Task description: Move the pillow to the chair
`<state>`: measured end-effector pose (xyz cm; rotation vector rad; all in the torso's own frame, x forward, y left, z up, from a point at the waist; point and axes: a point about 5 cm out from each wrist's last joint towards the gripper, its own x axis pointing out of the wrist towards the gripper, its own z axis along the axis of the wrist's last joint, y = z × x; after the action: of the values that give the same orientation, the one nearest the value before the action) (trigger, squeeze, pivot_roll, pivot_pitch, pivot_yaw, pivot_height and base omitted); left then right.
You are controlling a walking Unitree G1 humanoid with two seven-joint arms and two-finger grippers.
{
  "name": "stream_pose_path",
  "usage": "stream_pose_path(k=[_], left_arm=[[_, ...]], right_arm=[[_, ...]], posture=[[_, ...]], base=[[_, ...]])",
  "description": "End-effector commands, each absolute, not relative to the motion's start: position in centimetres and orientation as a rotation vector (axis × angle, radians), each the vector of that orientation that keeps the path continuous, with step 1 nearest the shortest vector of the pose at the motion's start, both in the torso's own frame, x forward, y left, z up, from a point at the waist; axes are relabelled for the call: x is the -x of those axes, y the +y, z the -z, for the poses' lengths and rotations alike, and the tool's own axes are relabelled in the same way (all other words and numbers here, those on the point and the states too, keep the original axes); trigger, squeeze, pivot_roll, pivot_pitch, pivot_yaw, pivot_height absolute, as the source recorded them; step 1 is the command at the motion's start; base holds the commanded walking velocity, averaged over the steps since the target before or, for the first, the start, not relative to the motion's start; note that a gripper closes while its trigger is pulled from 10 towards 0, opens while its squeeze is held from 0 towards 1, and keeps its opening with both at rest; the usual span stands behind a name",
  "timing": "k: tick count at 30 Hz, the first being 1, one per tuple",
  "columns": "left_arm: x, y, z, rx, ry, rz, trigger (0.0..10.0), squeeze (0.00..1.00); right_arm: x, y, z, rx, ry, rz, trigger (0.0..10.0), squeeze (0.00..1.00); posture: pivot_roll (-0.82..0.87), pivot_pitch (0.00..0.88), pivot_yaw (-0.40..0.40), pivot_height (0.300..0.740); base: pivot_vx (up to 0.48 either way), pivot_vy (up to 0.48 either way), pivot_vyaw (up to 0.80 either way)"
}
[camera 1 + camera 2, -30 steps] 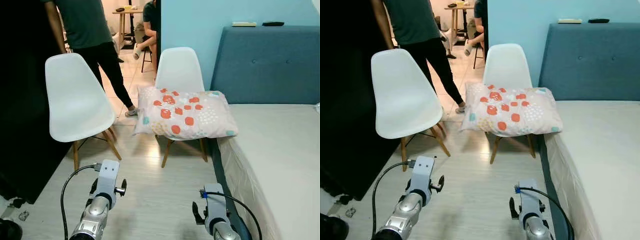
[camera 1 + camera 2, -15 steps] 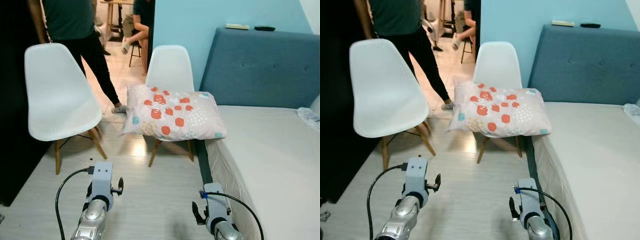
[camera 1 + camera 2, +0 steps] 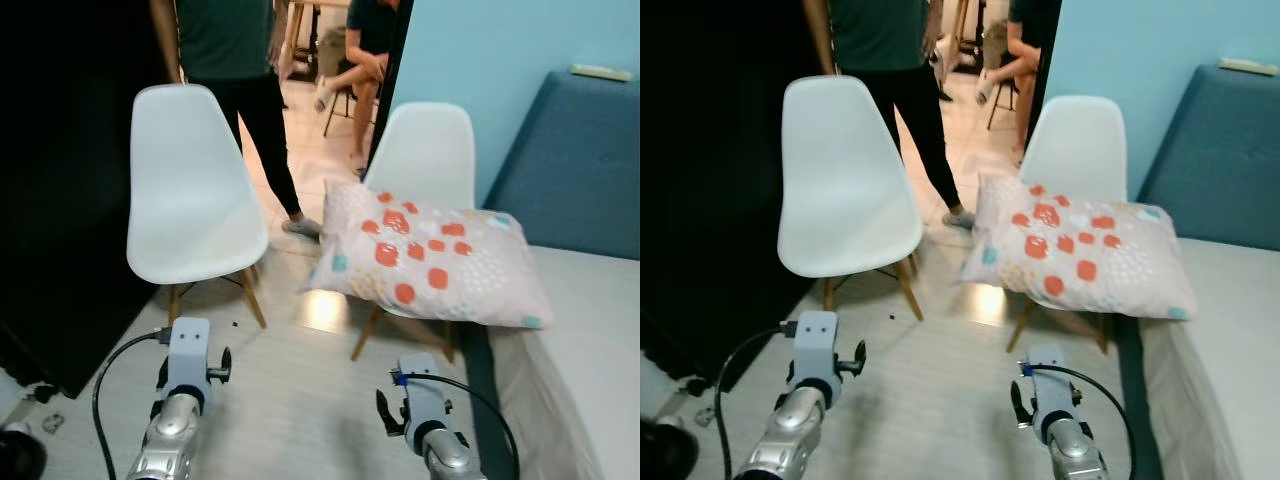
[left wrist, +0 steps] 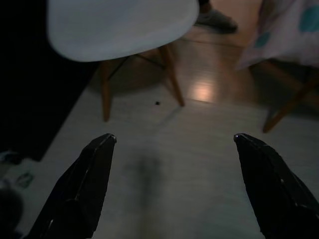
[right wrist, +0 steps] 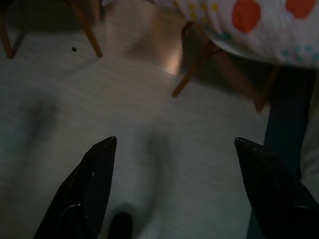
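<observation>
Spotted pillow, white with red and teal dots, lying on the seat of the right-hand white shell chair, overhanging the seat toward the bed with its blue headboard. A second white shell chair stands apart to the left on wooden legs, its seat bare. Left gripper and right gripper, both low over the pale plank floor, each with fingers spread wide and holding nothing. Behind the chairs, a standing person in dark clothes and a seated person in the doorway
</observation>
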<state>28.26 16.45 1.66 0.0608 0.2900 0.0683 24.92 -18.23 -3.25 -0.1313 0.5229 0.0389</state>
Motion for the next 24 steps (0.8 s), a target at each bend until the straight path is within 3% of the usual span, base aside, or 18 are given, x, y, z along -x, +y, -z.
stream_pose_path(k=[1,14,24], left_arm=[[-28.18,16.28,-1.57,-0.075,0.301,-0.055,10.0,0.0],[-28.4,15.94,-1.67,-0.083,0.305,-0.032,10.0,0.0],[-28.38,15.91,-1.67,-0.081,0.307,-0.026,10.0,0.0]], right_arm=[[-24.86,-18.39,3.26,0.115,0.519,-0.023,10.0,0.0],[-24.26,-19.08,3.61,0.087,0.533,0.027,10.0,0.0],[-24.27,-18.85,3.71,0.101,0.545,0.027,10.0,0.0]], posture=[[0.04,0.039,-0.031,0.74],[0.04,0.038,-0.006,0.74],[0.04,0.04,-0.007,0.74]], base=[[0.345,0.0,-0.8],[0.334,0.0,-0.78],[0.331,0.0,0.0]])
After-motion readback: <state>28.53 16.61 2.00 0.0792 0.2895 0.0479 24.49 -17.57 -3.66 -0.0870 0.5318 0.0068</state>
